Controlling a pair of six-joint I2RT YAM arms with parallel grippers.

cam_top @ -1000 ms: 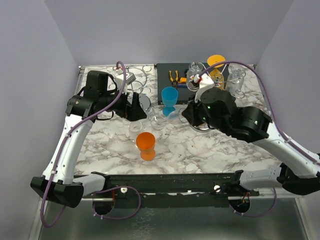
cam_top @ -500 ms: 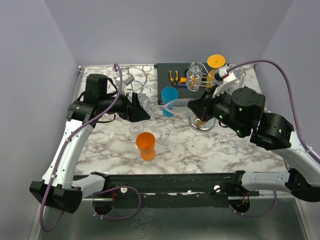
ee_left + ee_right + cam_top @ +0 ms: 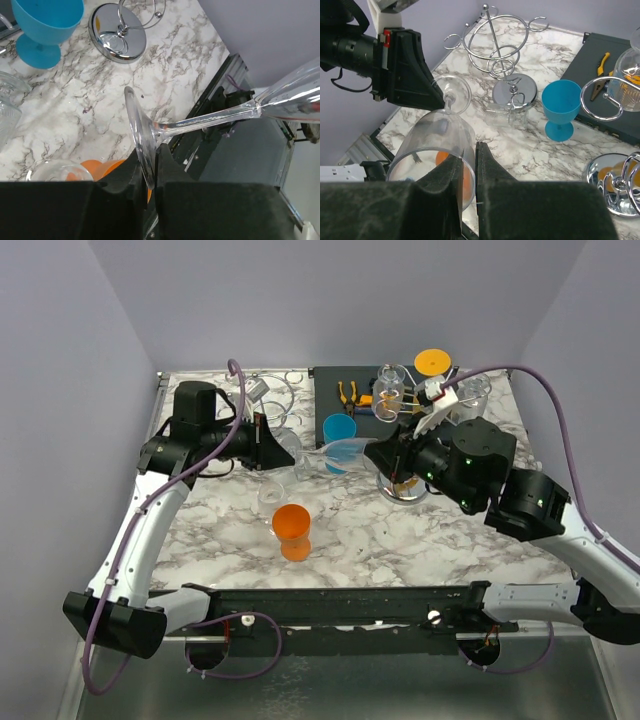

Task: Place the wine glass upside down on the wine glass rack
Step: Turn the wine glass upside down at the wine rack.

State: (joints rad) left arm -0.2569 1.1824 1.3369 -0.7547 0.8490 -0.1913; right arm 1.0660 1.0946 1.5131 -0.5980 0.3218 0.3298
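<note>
We see the left gripper [image 3: 148, 167] at the left of the marble table [image 3: 400, 530], its two fingers pressed together on the round foot [image 3: 139, 135] of the wine glass [image 3: 200, 120], which they pinch by its edge. Just behind that arm stands a chrome wire rack [image 3: 515, 93], upright on its shiny disc base; the glass does not touch it.

At the centre, the clear wine glass lies on its side in the air above the table, stretched between the two arms, foot to the left and bowl to the right. Below it and nearer to us an orange cup [image 3: 291, 523] sits on the marble. A blue goblet [image 3: 561, 102] stands upright just beyond the glass.

To the right, the right gripper [image 3: 469, 152] pinches the bowl at its rim, one finger on either side of the clear wall, with only a narrow gap between them.

Further right stands a second rack [image 3: 605, 175] on a mirrored base. Behind it, a dark tray [image 3: 615, 55] lies at the back edge with yellow-handled pliers [image 3: 598, 82] on it.
</note>
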